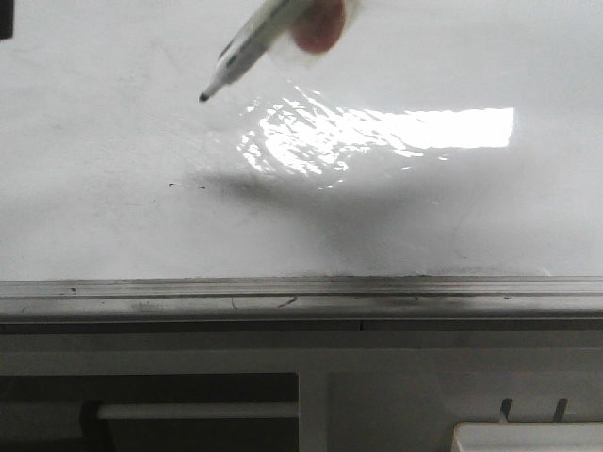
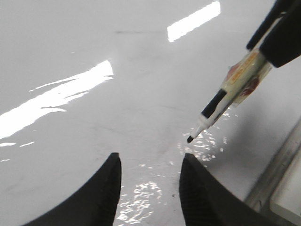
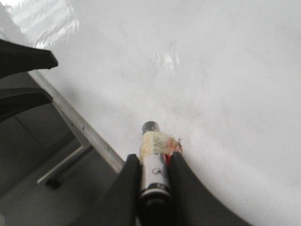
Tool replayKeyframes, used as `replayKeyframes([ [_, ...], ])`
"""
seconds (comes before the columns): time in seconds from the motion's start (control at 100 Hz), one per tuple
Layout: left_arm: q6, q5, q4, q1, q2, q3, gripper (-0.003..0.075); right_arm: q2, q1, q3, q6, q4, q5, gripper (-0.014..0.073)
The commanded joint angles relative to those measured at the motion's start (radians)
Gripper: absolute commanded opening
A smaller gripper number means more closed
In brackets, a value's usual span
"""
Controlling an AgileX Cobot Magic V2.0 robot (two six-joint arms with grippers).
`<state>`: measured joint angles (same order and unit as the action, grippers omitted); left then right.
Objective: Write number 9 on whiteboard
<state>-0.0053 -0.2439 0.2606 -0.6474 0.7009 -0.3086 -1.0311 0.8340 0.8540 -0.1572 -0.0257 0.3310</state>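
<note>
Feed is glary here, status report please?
Right gripper shut on marker, tip above whiteboard. Left gripper open, empty. No 9 visible. Nothing in the way.

Print on the marker (image 2: 235, 84) label seems unreadable.

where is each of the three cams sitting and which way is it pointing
Front view: ahead of the robot, facing forward over the whiteboard and its grey edge rail; the marker enters from the top.
Left wrist view: on the left arm, looking down at the board past the open left gripper.
Right wrist view: on the right arm, looking along the marker clamped in the right gripper.
All three show the marker and board; no 9 visible.
</note>
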Motion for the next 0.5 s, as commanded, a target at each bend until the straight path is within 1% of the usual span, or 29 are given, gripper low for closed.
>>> replayKeyframes([
  [0.0, -0.012, -0.097, -0.083, 0.035, -0.01, -0.026, 0.0278, 0.013, -0.048, 0.075, -0.015, 0.006, -0.053, -0.0076],
  [0.11, -0.012, -0.134, -0.09, 0.046, -0.01, -0.026, 0.0278, -0.002, -0.094, 0.125, -0.02, 0.026, -0.02, -0.0076],
  [0.26, -0.012, -0.149, -0.09, 0.046, -0.01, -0.026, 0.0277, -0.056, -0.152, 0.195, -0.02, 0.026, 0.085, -0.0076],
  [0.49, -0.012, -0.151, -0.09, 0.046, -0.01, -0.026, 0.0277, -0.156, -0.167, 0.283, -0.02, 0.026, 0.102, -0.0076],
])
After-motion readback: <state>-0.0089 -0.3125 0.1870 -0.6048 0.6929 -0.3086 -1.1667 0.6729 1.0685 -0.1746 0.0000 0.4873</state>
